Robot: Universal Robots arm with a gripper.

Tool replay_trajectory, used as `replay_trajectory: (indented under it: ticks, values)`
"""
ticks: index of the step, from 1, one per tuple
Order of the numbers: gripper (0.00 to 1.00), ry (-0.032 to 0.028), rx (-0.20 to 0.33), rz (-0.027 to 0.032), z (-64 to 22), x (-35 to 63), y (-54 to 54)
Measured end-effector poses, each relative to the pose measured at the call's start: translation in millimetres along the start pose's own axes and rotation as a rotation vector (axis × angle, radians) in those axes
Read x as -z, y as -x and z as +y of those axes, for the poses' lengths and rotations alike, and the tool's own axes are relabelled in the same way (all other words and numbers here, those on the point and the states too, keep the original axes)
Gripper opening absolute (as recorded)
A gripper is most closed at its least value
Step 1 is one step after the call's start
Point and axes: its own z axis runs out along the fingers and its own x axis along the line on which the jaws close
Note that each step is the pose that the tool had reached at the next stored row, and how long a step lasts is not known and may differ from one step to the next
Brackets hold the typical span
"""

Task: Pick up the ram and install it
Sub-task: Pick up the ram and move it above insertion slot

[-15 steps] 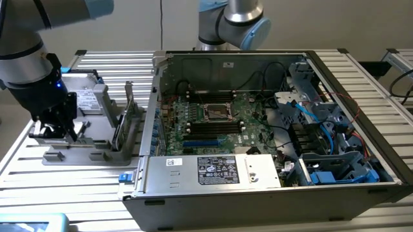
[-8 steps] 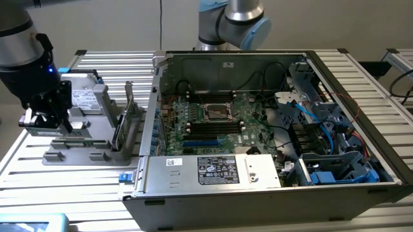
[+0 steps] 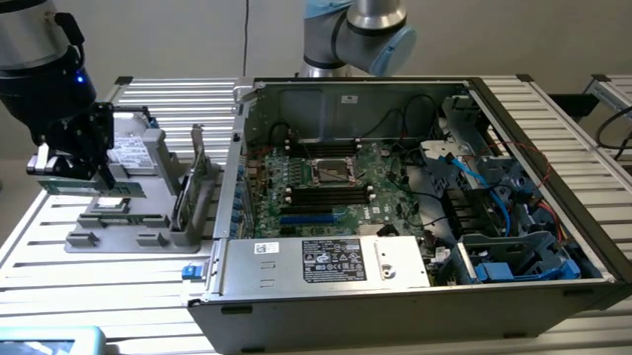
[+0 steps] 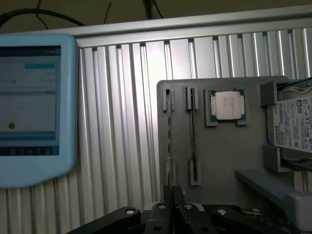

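My gripper (image 3: 84,176) hangs over the grey parts holder (image 3: 118,240) at the exterior view's left, well outside the open computer case (image 3: 415,296). It is shut on the ram (image 3: 94,187), a long thin green stick held level just above the holder. In the wrist view the fingertips (image 4: 171,197) are pressed together, and the ram (image 4: 169,146) runs out from them as a thin edge-on strip. The motherboard (image 3: 331,185) lies inside the case, with black memory slots (image 3: 331,194) beside the processor socket (image 3: 329,168).
The holder (image 4: 219,161) also carries a processor chip (image 4: 226,105), another thin stick (image 4: 193,136) in a slot, a silver hard drive (image 4: 295,124) and an upright expansion card (image 3: 195,177). A blue-framed screen device (image 4: 34,107) lies on the ribbed table (image 4: 122,122). Blue cables (image 3: 484,185) crowd the case.
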Motion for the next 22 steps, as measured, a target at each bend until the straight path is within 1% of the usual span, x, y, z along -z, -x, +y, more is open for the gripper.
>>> replay_trajectory:
  ticks: [8, 15, 19, 22]
  values:
    - [0.12, 0.0007, 0.000, -0.0070, -25.9, 37.3, -6.3]
    - [0.12, 0.0013, 0.000, -0.0104, -50.7, 69.3, -10.0]
    - [0.12, 0.0019, 0.001, -0.0112, -67.5, 80.6, -9.0]
    - [0.12, 0.0023, 0.001, -0.0113, -80.9, 86.4, -8.0]
